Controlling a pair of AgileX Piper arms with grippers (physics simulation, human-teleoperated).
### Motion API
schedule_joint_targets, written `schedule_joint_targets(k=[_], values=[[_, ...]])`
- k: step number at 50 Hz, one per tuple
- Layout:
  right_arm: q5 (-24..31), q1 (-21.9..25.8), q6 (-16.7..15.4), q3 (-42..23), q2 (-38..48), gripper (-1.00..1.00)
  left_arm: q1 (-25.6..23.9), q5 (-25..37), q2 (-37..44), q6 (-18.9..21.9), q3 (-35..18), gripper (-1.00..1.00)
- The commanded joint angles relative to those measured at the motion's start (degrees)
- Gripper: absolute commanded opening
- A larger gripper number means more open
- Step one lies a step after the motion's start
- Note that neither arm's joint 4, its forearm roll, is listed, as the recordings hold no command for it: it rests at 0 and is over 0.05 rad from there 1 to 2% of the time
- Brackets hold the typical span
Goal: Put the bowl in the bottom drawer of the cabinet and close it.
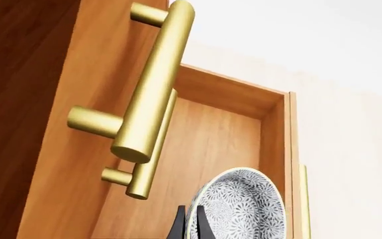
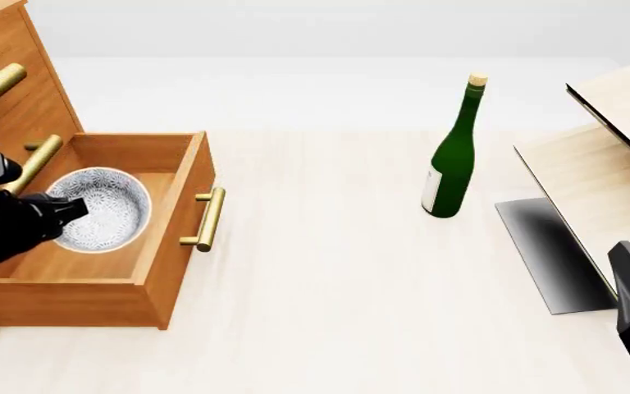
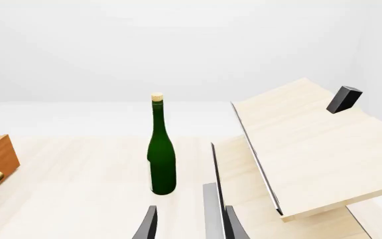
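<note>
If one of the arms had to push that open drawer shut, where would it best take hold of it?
Probably by the brass bar handle on the front of the bottom drawer. The bar stands off the wood on two posts, leaving a gap behind for a finger, so jaws could close across its middle, coming in from the open table side. The left gripper is nearest, though it is at the bowl.
</note>
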Motion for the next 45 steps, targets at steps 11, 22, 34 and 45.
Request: schedule_joint_targets(k=[11,22,34,45], values=[[0.00,0.01,0.01,0.00,-0.01,1.00,0.51,-1.42,1.83,0.50,0.20,-1.00],[0.00,0.01,0.00,0.00,0.00,1.00,0.75,-2.23,3.14,0.45,0.48,-1.00],[0.00,0.01,0.00,0.00,0.01,1.00,0.77,-3.27,4.70,0.46,0.80,-1.00],[0.00,0.00,0.01,0.00,-0.01,1.00,1.11,-3.95,5.64,0.26,1.18,-1.00]])
